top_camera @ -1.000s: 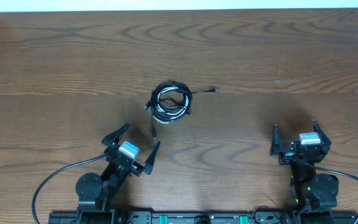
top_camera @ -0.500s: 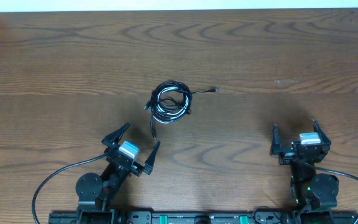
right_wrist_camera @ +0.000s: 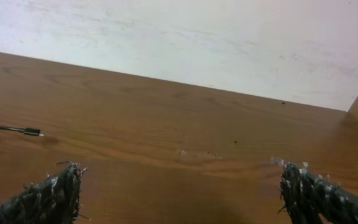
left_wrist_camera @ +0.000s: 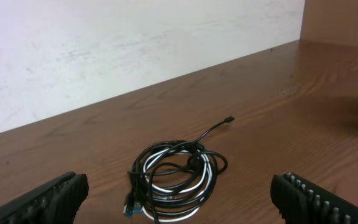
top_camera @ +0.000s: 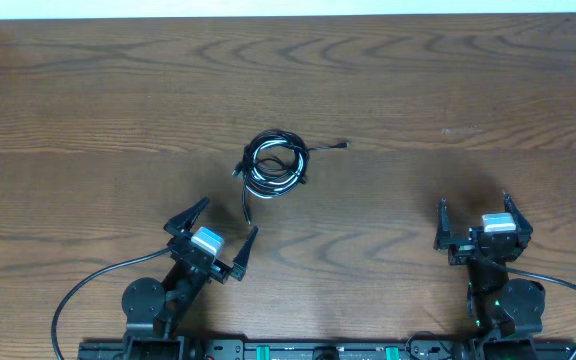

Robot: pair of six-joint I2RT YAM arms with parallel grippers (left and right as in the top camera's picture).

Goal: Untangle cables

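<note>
The cables [top_camera: 275, 165] lie in one coiled bundle of black and white cords near the middle of the table, with a thin black end [top_camera: 343, 146] trailing right and another end [top_camera: 245, 210] trailing toward the near side. From the left wrist the cables [left_wrist_camera: 178, 179] sit just ahead, a blue plug [left_wrist_camera: 133, 210] at their left. My left gripper [top_camera: 230, 228] stands open just short of the bundle, nothing between its fingers. Far to the right, my right gripper [top_camera: 473, 206] is open over bare wood; its view catches only a plug tip [right_wrist_camera: 33, 132].
The wooden table [top_camera: 448, 90] ends at a white wall [left_wrist_camera: 104, 43] at the far side. Thick black wires [top_camera: 83, 290] loop from the arm bases at the near edge. A raised wooden side [left_wrist_camera: 347, 22] stands at the right.
</note>
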